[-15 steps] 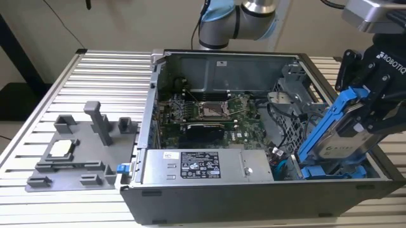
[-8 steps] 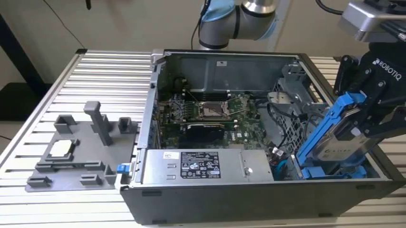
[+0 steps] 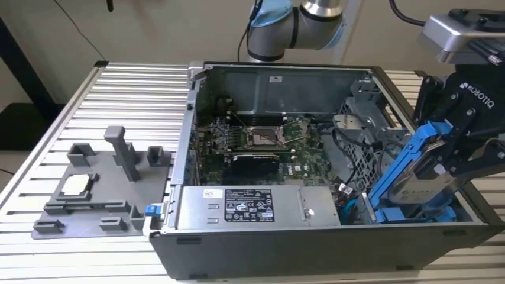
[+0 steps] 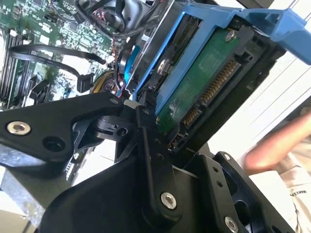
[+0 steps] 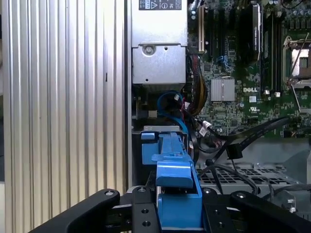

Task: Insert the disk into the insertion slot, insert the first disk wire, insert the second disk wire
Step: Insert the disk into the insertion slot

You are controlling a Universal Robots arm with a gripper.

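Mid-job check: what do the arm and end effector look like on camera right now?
The arm has silver-grey tubular joints with pale blue caps. The end effector is matt black, with white lettering on its body and angular linked fingers fastened by silver screws. A grey box is mounted by it, and a black cable loops nearby.

A black label (image 3: 248, 205) of small white print and marks, too fine to read, sits on the power-supply box (image 3: 316, 207); the first wrist view shows a warning triangle (image 5: 154, 4) on it. To the exterior view's right of that box, white capitals slope down the black housing of the hand (image 3: 442, 168), and the disk (image 3: 422, 184) it grips bears a pale label of illegible print. Beyond the box, a white logo (image 5: 250, 90) marks the motherboard (image 5: 233, 58).
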